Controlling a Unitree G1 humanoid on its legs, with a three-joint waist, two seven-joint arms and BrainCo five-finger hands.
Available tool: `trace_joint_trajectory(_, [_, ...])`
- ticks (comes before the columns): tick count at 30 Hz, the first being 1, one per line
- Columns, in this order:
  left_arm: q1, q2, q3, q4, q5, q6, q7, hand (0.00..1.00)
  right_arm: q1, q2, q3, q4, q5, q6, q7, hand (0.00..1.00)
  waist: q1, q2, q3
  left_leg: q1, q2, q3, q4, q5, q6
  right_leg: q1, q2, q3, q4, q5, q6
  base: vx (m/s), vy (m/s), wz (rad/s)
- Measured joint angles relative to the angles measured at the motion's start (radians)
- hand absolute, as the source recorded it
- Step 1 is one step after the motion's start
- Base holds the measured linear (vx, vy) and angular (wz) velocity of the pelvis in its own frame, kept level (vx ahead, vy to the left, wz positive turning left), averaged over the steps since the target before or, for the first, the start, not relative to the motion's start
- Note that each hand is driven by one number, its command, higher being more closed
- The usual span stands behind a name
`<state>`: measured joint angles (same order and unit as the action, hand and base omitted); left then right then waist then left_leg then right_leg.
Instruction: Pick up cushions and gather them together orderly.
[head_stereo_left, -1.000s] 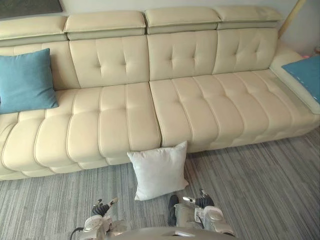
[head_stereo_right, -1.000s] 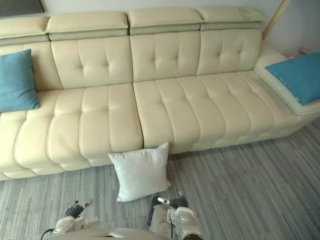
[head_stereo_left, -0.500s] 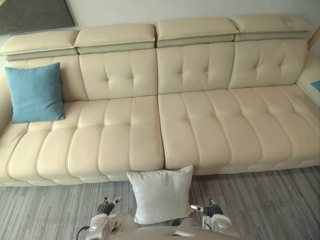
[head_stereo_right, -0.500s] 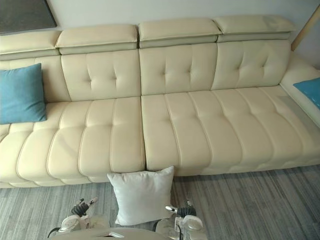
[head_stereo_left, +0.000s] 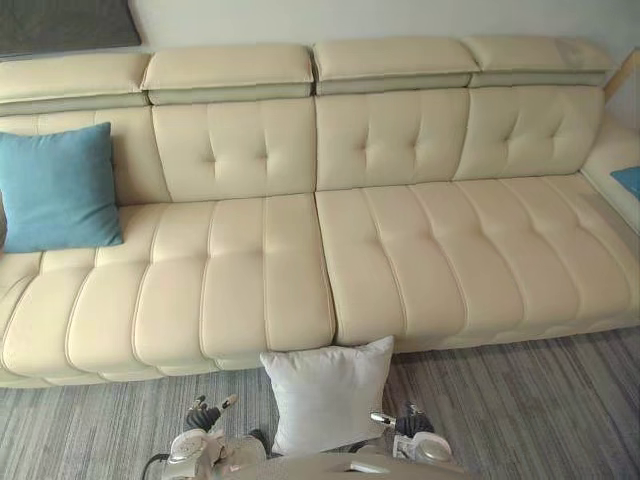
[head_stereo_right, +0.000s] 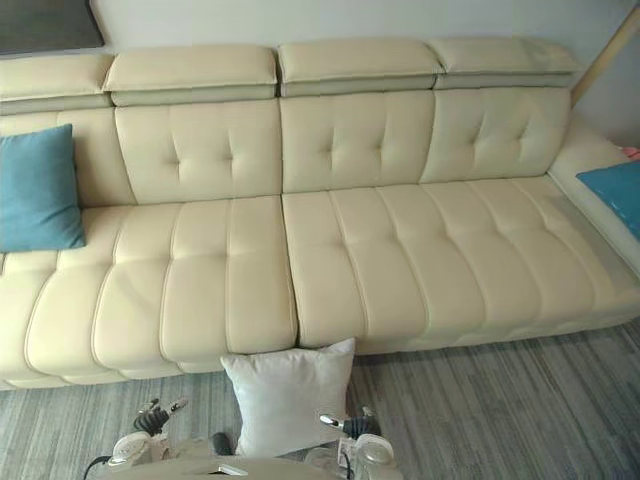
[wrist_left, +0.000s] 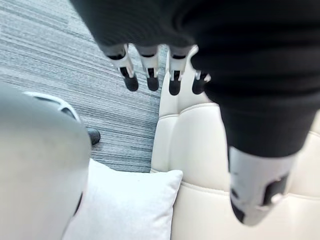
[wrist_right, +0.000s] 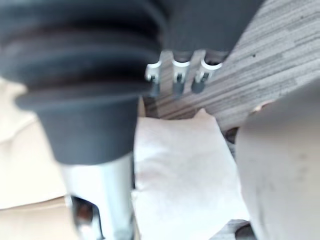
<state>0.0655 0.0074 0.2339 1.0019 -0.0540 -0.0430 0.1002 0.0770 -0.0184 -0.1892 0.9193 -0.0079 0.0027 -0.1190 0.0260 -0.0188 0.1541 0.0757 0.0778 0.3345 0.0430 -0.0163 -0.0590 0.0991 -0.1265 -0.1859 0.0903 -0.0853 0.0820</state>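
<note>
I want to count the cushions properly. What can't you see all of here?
Right blue cushion: eye views, cut off by the right edge.
Left blue cushion: right eye view, cut off by the left edge.
White cushion: right eye view, lower corner behind the right hand.
Dark wall frame: eye views, cut off by the top edge.

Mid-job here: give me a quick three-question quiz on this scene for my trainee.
1. True or false: the white cushion lies on the sofa seat.
2. The left hand and the right hand hold: A the white cushion, B a blue cushion, C nothing.
3. What colour is the cushion at the sofa's left end?
Key: 1 false, it stands on the floor against the sofa front; 2 C; 3 blue.
</note>
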Motion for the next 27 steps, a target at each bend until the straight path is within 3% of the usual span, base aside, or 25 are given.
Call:
trace_joint_trajectory(4, [0.005,-0.003,0.002,0.002,0.000,0.000,0.000,0.00,0.001,-0.003,0.001,0.000,0.000,0.001,-0.007,0.00,0.003,0.004,-0.003,0.049,0.002,0.028,-0.119,0.059,-0.011,-0.028,0.026,0.039,0.003,0.001,0.000,-0.09,-0.039,-0.24])
trace_joint_trajectory(8, [-0.002,-0.001,0.002,0.002,0.000,0.002,0.001,0.00,-0.008,-0.007,0.002,0.000,-0.003,0.002,-0.039,0.00,0.004,0.003,0.000,0.032,0.002,0.067,-0.109,0.053,-0.006,-0.069,0.027,0.072,0.014,0.009,-0.005,-0.05,0.016,-0.30])
trace_joint_trajectory(11, [-0.052,0.004,-0.002,-0.008,0.002,0.003,0.010,0.00,-0.052,-0.015,0.002,-0.003,-0.021,0.005,-0.058,0.00,0.004,0.005,0.021,-0.147,0.038,0.075,0.106,-0.034,0.012,-0.195,0.023,0.096,0.083,0.020,0.001,-0.09,0.004,-0.18])
trace_joint_trajectory(13, [-0.114,0.000,-0.023,-0.031,-0.004,0.003,0.032,0.00,-0.121,-0.050,0.026,-0.019,-0.020,0.012,-0.075,0.00,0.003,0.037,0.075,-0.332,0.108,0.071,0.342,-0.114,0.040,-0.327,0.041,0.107,0.185,0.020,-0.002,-0.17,0.086,-0.25])
trace_joint_trajectory(17, [-0.240,0.023,-0.047,-0.106,-0.032,-0.004,0.077,0.00,-0.256,-0.120,0.043,-0.118,-0.018,0.014,-0.113,0.00,0.001,0.039,0.179,-0.528,0.148,0.070,0.515,-0.180,0.060,-0.551,0.034,0.132,0.371,-0.015,-0.004,-0.23,0.103,-0.19])
trace_joint_trajectory(22, [-0.340,0.090,-0.047,-0.134,-0.053,-0.009,0.114,0.00,-0.390,-0.183,0.061,-0.166,-0.008,0.013,-0.147,0.00,0.000,0.034,0.231,-0.723,0.165,0.073,0.606,-0.198,0.068,-0.765,0.023,0.153,0.475,-0.018,-0.017,-0.24,0.036,-0.07])
trace_joint_trajectory(27, [-0.450,0.134,-0.016,-0.194,-0.121,-0.009,0.136,0.00,-0.520,-0.198,0.059,-0.241,0.076,0.011,-0.173,0.00,0.009,0.034,0.289,-0.955,0.191,0.052,0.693,-0.193,0.076,-0.992,0.020,0.145,0.562,-0.004,-0.029,-0.12,-0.001,0.01])
